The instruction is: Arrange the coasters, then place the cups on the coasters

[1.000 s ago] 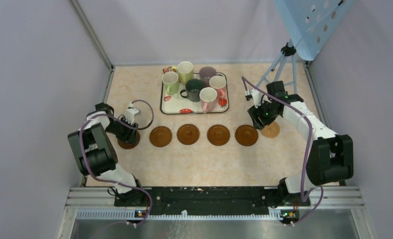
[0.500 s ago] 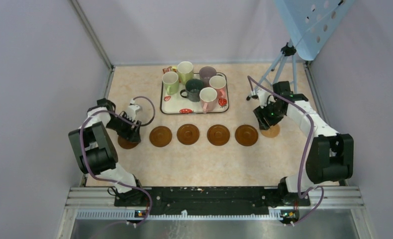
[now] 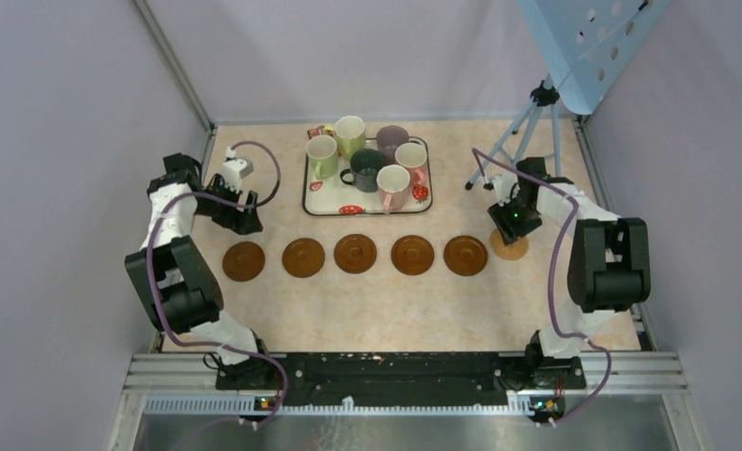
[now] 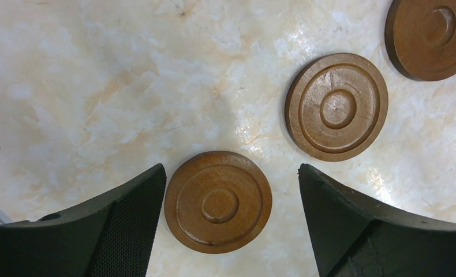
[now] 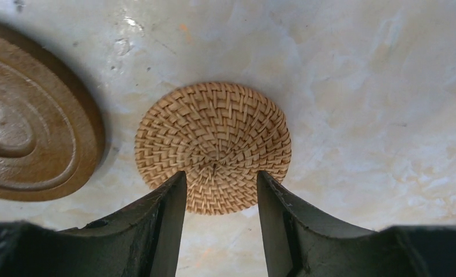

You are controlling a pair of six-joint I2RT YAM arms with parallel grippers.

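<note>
Lifted toward the marbled tabletop's [image 3: 386, 310] far edge, the left gripper [image 3: 243, 222] hangs wide apart above the leftmost round brown wooden coaster [image 3: 243, 260]. The right gripper [image 3: 513, 226], fingers parted, stands over the tan woven coaster [image 5: 214, 133] at the row's right end. Six ceramic mugs [image 3: 393, 185] crowd the far white strawberry-print tray [image 3: 326, 200].

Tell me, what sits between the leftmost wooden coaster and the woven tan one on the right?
Four more brown wooden coasters lie in a row between them, none with a cup on it, as the overhead view shows.
</note>
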